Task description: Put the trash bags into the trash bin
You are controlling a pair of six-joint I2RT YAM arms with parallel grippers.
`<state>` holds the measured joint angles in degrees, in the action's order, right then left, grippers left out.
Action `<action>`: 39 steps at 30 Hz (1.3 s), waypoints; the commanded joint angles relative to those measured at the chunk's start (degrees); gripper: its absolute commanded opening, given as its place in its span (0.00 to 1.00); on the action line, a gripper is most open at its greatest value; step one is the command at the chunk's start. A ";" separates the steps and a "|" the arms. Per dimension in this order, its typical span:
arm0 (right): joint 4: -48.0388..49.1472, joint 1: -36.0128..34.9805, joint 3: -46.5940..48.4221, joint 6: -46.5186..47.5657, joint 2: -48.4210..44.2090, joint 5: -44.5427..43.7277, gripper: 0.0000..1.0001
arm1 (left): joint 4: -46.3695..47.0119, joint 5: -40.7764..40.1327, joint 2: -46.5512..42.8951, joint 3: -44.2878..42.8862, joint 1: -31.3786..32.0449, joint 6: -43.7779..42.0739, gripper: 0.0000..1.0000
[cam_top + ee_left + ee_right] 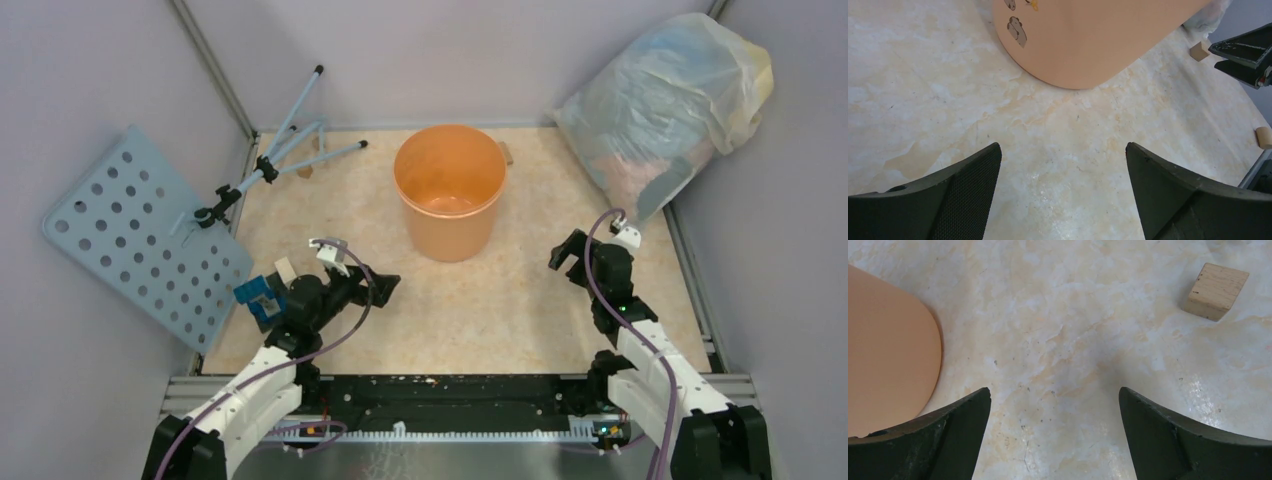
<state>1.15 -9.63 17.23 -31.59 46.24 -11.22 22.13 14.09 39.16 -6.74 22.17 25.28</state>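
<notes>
The trash bin is a round orange bucket standing upright at the middle back of the table, and its inside shows only orange. No trash bags show in the bin. My left gripper hovers open to the bin's front left, with only bare tabletop between its fingers. The bin's wall fills the top of the left wrist view. My right gripper stands open to the bin's right, nothing between its fingers. The bin's side shows at the left in the right wrist view.
A big translucent stuffed bag leans in the back right corner. A perforated blue-grey panel and a light blue tripod lie at the left. A small wooden cube sits near my right gripper. A small wooden cylinder lies nearby.
</notes>
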 commanded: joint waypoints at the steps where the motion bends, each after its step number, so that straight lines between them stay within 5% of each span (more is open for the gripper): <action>1: 2.47 -0.04 -0.49 0.40 -0.01 0.31 0.98 | 2.59 2.33 0.42 -1.65 0.02 -1.58 0.99; 9: 2.05 -0.05 -0.01 1.21 -0.79 1.09 0.99 | 8.64 13.14 2.79 -0.49 0.14 -3.70 0.99; 17: -2.59 -0.11 4.86 3.72 -3.29 7.76 0.97 | 10.92 14.37 4.37 -0.17 1.52 -3.82 0.99; 23: -9.35 -0.10 12.99 5.68 -3.78 8.65 0.95 | 11.45 12.17 4.77 -0.23 4.92 -4.04 0.99; 30: -19.45 0.30 29.94 8.35 1.28 -0.06 0.95 | 15.00 2.47 6.40 0.09 12.60 2.66 0.99; 39: -20.24 0.52 39.60 7.52 6.58 2.94 0.94 | 27.33 -9.28 25.87 -8.67 25.35 5.99 0.99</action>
<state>-17.19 -9.32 53.71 -24.08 51.79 -8.91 39.59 10.22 57.84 -9.08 44.64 29.43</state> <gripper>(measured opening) 0.946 0.987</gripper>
